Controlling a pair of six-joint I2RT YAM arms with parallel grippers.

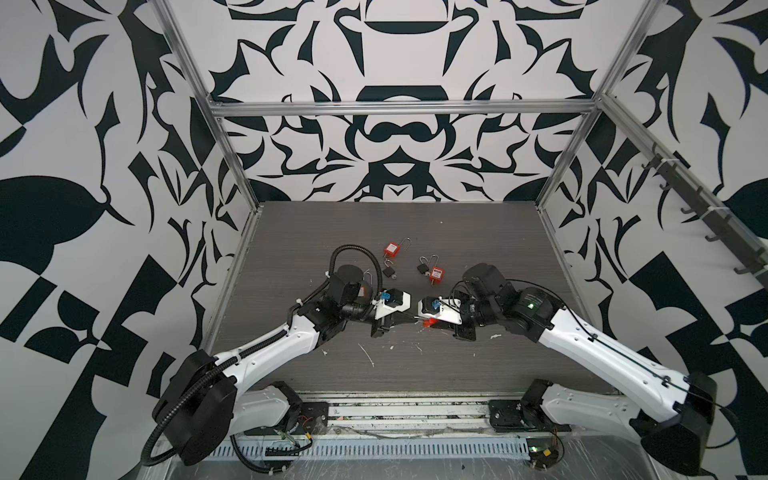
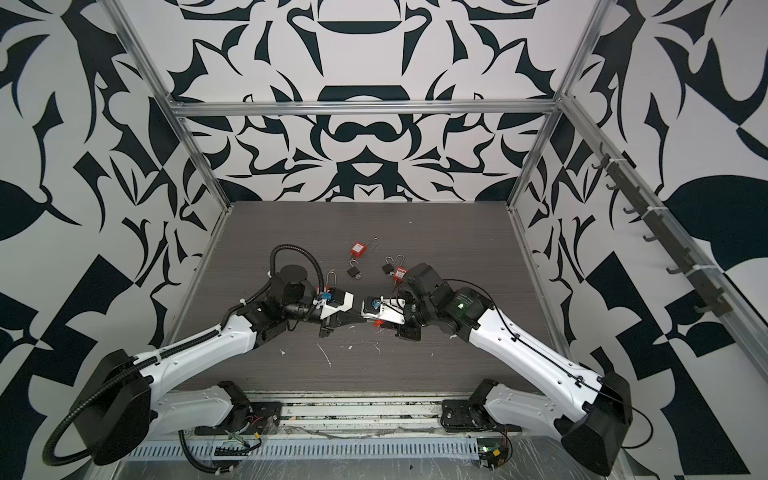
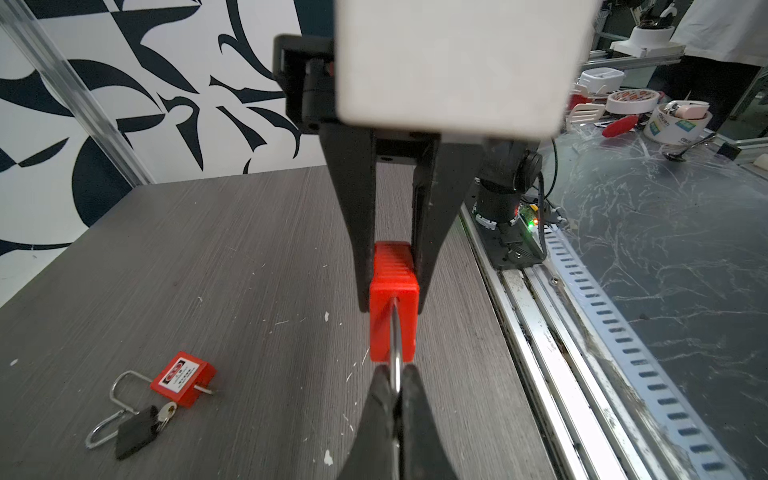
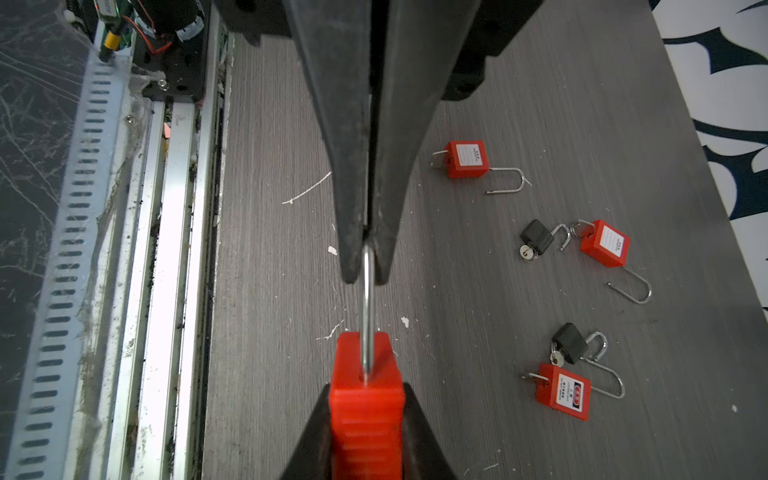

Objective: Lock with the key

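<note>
Starting at the front edge, a slotted metal rail (image 1: 374, 449) runs across below the dark woodgrain tabletop (image 1: 415, 374), whose near part carries white flecks. Both arms reach inward and meet nose to nose over the middle of the table.

Right gripper (image 4: 365, 392): jaws partly closed, clamped on the ribbed sides of the red padlock (image 4: 365, 361).

Left gripper (image 3: 397, 374): jaws fully closed, tips pinching the steel shackle (image 4: 366, 299) a short way out from the body.

The padlock spans the gap between the two grippers, with its body toward the right arm and its shackle toward the left. The shackle is seen edge-on, so whether it is seated cannot be told. The keyway end is hidden inside the right jaws.

Beyond the grippers, five loose locks lie flat on the table:
- The left red lock (image 4: 465, 160) is partly hidden behind the left arm in both top views. A key (image 4: 436, 160) stands in its base.
- The near red lock (image 1: 436, 273) has the near black lock (image 1: 424, 268) just beside it.
- The mid black lock (image 1: 390, 272) has a key in its base.
- The far red lock (image 1: 392, 248) lies farthest back, with its shackle open.

A patterned black-and-white wall (image 1: 399, 158) closes the rear.
</note>
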